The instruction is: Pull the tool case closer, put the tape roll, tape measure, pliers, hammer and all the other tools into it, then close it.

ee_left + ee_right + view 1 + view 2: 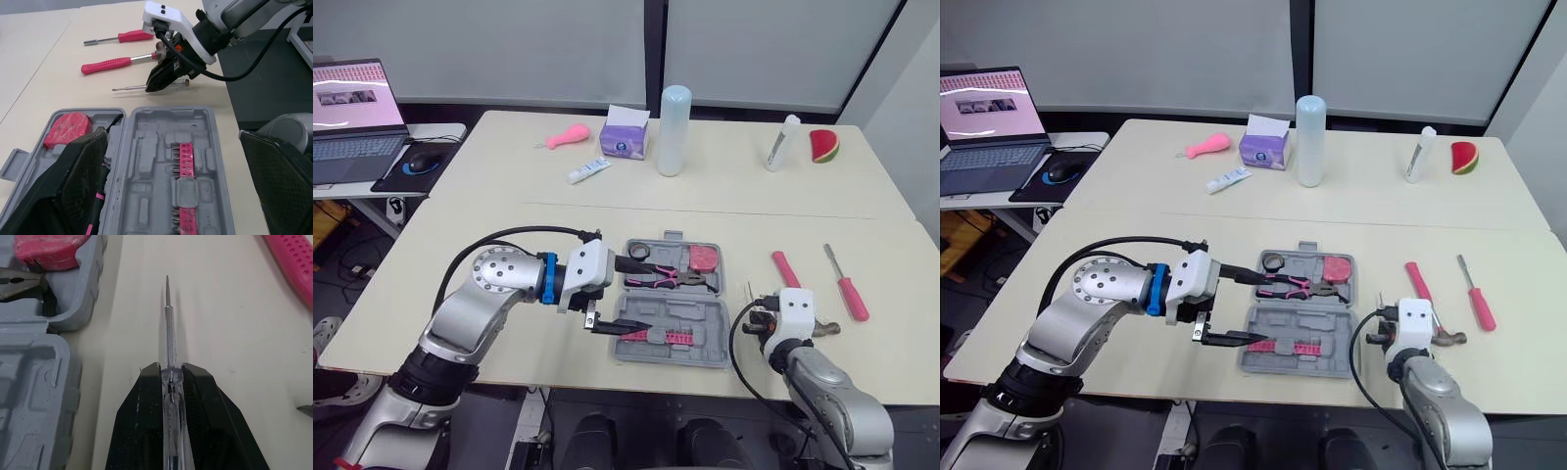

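Note:
The grey tool case (651, 348) lies open near the table's front edge. Its far half holds a black tape roll (637, 258), pink-handled pliers (668, 278) and a pink tape measure (703, 258). A pink bit strip (186, 169) sits in the near half. My left gripper (628, 294) hovers open over the case's left side, its fingers (73, 191) straddling it. Right of the case, my right gripper (171, 377) is shut on a thin clear-handled screwdriver (168, 323), low over the table. A pink-handled hammer (785, 267) and a red screwdriver (848, 291) lie further right.
At the back of the table stand a tall white bottle (674, 129), a purple tissue box (625, 135), a pink toy (568, 135), a white tube (589, 169), a slim white bottle (783, 142) and a watermelon slice (823, 145). A laptop (352, 117) sits on a side desk at the left.

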Motion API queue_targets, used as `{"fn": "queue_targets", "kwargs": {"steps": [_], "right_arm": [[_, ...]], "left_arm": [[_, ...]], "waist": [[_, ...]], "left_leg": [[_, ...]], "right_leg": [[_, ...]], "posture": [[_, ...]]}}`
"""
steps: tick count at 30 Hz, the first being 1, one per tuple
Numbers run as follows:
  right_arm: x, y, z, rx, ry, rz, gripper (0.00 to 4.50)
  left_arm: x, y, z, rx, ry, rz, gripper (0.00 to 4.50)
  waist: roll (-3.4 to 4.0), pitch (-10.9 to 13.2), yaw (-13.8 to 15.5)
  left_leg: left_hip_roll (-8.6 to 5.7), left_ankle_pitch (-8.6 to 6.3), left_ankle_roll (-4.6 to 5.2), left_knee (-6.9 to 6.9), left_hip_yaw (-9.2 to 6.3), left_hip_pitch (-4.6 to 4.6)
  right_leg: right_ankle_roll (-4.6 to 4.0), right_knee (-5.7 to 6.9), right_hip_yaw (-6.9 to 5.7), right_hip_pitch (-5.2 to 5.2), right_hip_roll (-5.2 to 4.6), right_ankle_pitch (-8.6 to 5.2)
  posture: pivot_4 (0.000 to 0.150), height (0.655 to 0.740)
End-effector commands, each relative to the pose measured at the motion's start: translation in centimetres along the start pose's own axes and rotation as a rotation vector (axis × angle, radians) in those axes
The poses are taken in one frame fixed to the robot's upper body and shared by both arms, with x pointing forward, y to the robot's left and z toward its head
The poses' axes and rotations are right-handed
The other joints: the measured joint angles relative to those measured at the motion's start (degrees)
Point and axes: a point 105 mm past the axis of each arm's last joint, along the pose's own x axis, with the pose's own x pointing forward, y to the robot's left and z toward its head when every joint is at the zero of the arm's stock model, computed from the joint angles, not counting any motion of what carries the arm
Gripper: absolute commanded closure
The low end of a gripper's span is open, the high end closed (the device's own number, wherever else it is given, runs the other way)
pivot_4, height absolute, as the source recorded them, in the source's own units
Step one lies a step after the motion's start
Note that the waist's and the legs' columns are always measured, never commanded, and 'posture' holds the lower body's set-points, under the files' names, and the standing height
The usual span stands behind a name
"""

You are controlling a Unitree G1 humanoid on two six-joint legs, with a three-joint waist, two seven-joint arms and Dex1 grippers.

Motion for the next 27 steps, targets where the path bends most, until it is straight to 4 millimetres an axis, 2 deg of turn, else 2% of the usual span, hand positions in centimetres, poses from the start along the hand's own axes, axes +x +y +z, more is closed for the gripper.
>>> {"fn": "queue_targets", "kwargs": {"steps": [1,7,9,12,20,23,27], "right_arm": [[0.1,-0.3,0.4,0.017,-0.033,-0.013,4.15],[0.4,-0.3,0.2,0.042,-0.038,-0.001,4.15],[0.3,-0.4,0.4,0.055,-0.05,-0.005,3.43],[-0.2,-0.4,0.9,0.069,-0.069,0.004,2.85],[-3.3,0.0,4.4,0.082,-0.145,0.091,1.07],[-4.2,0.7,6.6,-0.14,-0.139,0.242,0.09],[-4.5,1.2,7.0,-0.731,-0.043,0.444,0.09]], "left_arm": [[-0.1,0.0,0.5,0.03,-0.01,0.002,0.0],[-0.2,0.1,0.4,0.03,-0.009,0.013,0.0],[-0.2,0.1,0.3,0.03,-0.007,0.019,0.0],[-0.4,0.1,0.2,0.028,-0.004,0.027,0.0],[-1.2,0.5,-0.3,0.016,0.013,0.081,0.0],[-1.5,0.4,-0.6,0.012,0.021,0.089,0.0],[-1.5,0.4,-0.7,0.015,0.022,0.084,0.0]], "waist": [[0.0,0.0,0.0],[0.0,0.0,0.0],[0.0,0.0,0.0],[0.0,0.0,0.0],[0.01,0.0,-0.1],[0.06,0.0,-0.1],[0.09,0.1,0.0]], "left_leg": [[0.0,0.0,0.0,0.0,-0.01,0.0],[0.02,-0.04,0.08,0.0,0.01,-0.01],[0.02,-0.05,0.08,0.0,0.01,-0.01],[0.02,-0.05,0.09,0.0,0.01,-0.02],[0.06,-0.04,0.08,0.0,-0.01,-0.1],[0.02,-0.05,0.09,0.01,0.02,-0.1],[-0.1,-0.07,0.15,0.06,0.03,-0.08]], "right_leg": [[0.0,0.01,-0.01,-0.01,0.0,0.0],[0.0,0.06,0.01,-0.06,0.0,0.0],[0.0,0.08,0.02,-0.08,0.0,0.0],[0.0,0.09,0.02,-0.08,0.0,0.0],[0.0,0.14,0.01,-0.19,-0.01,0.0],[0.0,0.14,0.02,-0.18,-0.01,0.0],[0.0,0.09,-0.01,-0.16,0.02,0.0]], "posture": [[0.15,0.6921],[0.15,0.6921],[0.15,0.6921],[0.15,0.6921],[0.15,0.6921],[0.15,0.6921],[0.15,0.6921]]}}
